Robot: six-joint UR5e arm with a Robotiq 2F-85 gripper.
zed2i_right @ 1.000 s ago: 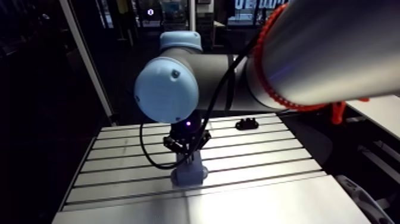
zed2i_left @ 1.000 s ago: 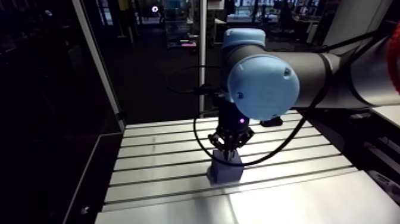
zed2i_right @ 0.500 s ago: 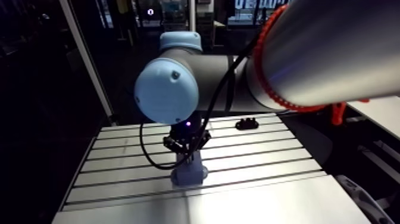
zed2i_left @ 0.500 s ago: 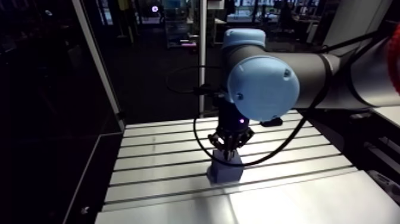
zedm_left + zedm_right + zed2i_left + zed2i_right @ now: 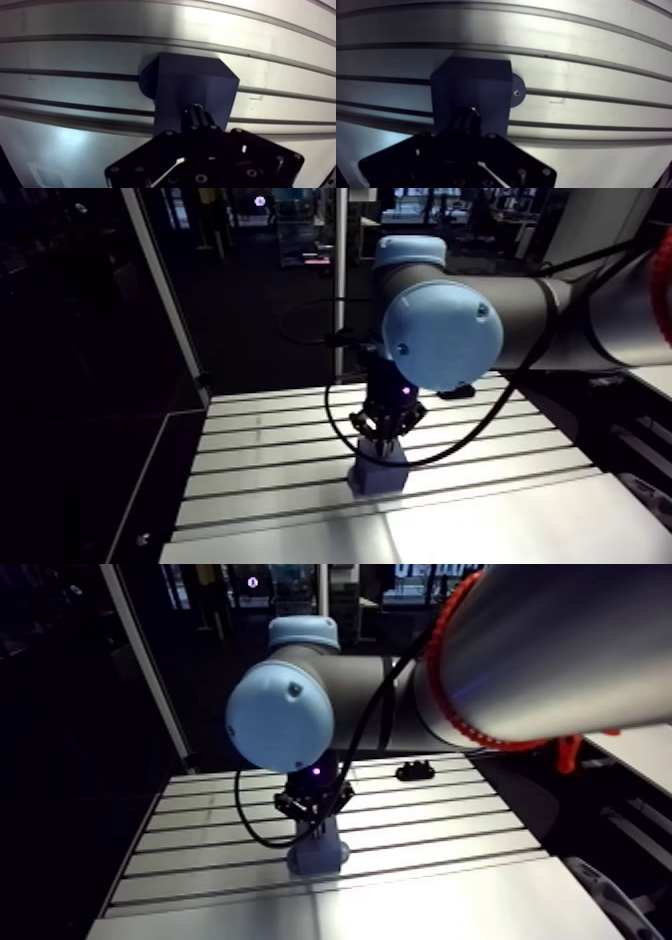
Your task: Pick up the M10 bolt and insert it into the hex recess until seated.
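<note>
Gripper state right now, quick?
Gripper: closed, fingertips together right over the blue block; whether it holds anything cannot be told.

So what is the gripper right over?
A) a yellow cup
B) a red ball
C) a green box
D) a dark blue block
D: in the wrist view the gripper hangs right over the dark blue block that stands on the slotted table.
</note>
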